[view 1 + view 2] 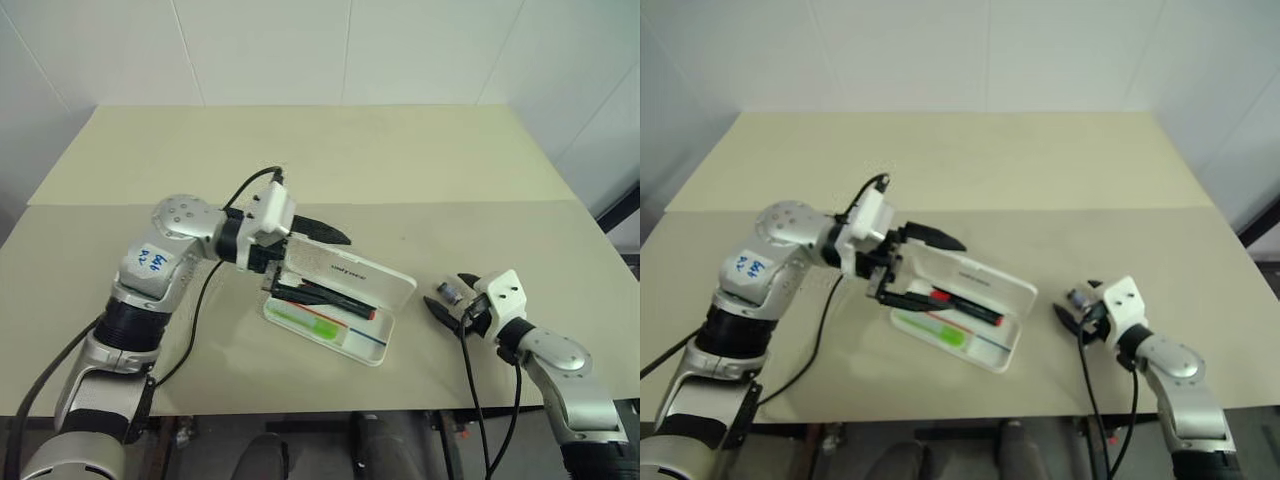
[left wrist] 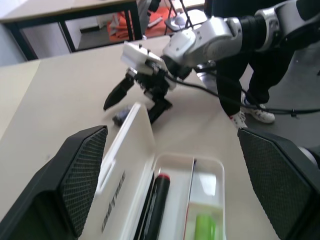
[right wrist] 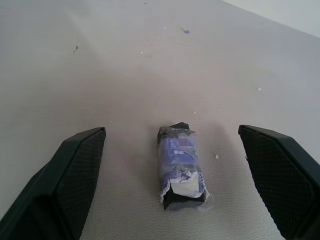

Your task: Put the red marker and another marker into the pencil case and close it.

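The white pencil case [image 1: 385, 335] lies open at the table's middle, its lid [image 1: 350, 272] raised at the back. Inside, the red marker [image 1: 330, 302] lies along the rear channel, red cap [image 2: 162, 178] toward the left. The light-green highlighter [image 1: 312, 322], the other marker, rests in the front compartment. My left gripper [image 1: 312, 265] is open at the case's left end, one finger [image 1: 322, 233] behind the lid and the other over the tray. My right gripper [image 1: 450, 308] is open low over the table, right of the case, around a small blue-and-white wrapped piece [image 3: 181, 167].
The beige table [image 1: 300, 160] has a seam across its middle, with bare surface behind and left of the case. Black cables [image 1: 200, 310] hang from both wrists. White walls stand behind the far edge. Another black-framed table [image 2: 65, 20] stands beyond.
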`<action>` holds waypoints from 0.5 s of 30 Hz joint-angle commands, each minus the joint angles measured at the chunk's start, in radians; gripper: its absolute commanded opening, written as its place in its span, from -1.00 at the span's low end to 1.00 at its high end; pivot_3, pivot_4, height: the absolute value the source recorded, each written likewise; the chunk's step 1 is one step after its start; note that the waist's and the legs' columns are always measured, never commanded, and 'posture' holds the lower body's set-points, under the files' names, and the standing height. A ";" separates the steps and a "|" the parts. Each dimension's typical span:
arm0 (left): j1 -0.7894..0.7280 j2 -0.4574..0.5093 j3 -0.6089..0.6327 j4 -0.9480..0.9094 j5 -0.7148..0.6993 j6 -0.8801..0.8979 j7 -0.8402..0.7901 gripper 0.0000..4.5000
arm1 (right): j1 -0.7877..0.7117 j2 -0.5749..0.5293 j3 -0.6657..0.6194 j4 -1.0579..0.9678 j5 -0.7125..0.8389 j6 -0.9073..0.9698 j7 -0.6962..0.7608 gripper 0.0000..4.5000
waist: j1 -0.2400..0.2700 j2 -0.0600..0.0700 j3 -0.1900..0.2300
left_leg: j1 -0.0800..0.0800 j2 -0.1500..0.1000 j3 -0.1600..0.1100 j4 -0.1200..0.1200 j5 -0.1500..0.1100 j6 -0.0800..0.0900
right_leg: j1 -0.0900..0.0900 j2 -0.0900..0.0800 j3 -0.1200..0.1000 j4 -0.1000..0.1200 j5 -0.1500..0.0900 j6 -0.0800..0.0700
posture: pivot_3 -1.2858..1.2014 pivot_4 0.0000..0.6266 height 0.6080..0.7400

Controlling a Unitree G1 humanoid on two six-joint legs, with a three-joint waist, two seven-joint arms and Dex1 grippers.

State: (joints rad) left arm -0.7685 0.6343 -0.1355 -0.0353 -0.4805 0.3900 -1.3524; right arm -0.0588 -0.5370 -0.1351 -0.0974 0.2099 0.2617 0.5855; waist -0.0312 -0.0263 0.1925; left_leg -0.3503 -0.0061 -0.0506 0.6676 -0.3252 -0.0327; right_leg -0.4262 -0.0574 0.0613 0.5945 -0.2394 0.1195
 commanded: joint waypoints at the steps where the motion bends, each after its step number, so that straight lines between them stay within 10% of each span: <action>1: 0.016 0.032 0.068 0.003 -0.049 -0.034 -0.062 0.98 | 0.001 -0.016 0.005 0.012 -0.047 0.117 -0.066 1.00 | 0.001 0.000 0.000 | 0.000 0.000 0.000 0.000 0.000 0.000 | 0.000 0.000 0.000 0.000 0.000 0.000 | 0.03 -0.52 1.00; 15: 0.043 0.077 0.081 -0.061 -0.042 0.020 -0.034 0.98 | 0.015 -0.040 0.005 -0.121 -0.008 0.453 -0.104 1.00 | 0.004 -0.006 -0.001 | 0.015 0.001 -0.002 -0.002 0.002 0.001 | 0.019 0.000 0.000 -0.010 -0.005 -0.013 | 0.03 -0.52 1.00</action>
State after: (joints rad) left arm -0.6967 0.7142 -0.0851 -0.0641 -0.5046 0.4056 -1.4079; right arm -0.0857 -0.5624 -0.1329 -0.2481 0.2188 0.6399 0.5066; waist -0.0268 -0.0322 0.1919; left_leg -0.3355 -0.0055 -0.0529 0.6649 -0.3238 -0.0315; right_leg -0.4079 -0.0578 0.0608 0.5846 -0.2444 0.1070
